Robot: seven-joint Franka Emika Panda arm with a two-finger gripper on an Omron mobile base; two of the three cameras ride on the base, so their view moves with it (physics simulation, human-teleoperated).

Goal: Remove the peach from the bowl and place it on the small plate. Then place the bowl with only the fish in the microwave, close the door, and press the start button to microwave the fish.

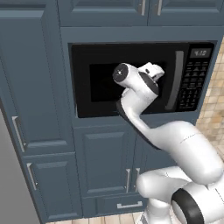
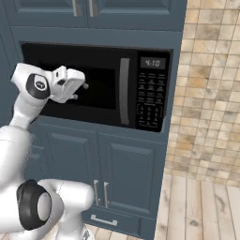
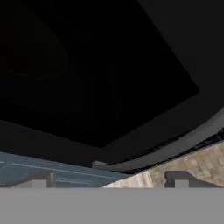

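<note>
A: With the door point(image 2: 79, 84) flush in the microwave point(image 2: 96, 86), which step is this?

B: Judged: door shut, start press pending. The bowl, fish and peach can't be made out; the hand view gives dark glass and no contents, so whether the bowl sits inside I cannot tell.

A: Gripper?

B: The gripper point(image 2: 84, 90) hangs at the door glass, close to it; contact not resolvable. The fingers point(image 3: 181, 178) stand apart at the bottom of the hand view, nothing between them.

A: Where is the target from the fingers?

B: The keypad point(image 2: 151, 99) is on the microwave's right side, below the display point(image 2: 152, 63). In the right base view it lies at about 3 o'clock from the gripper, with the handle point(image 2: 124, 91) between them. The handle's long axis runs 12 to 6, so the hand must cross over it sideways.

A: Risk?

B: Judged: the buttons are small and tightly packed; I can't tell which is start.
</note>
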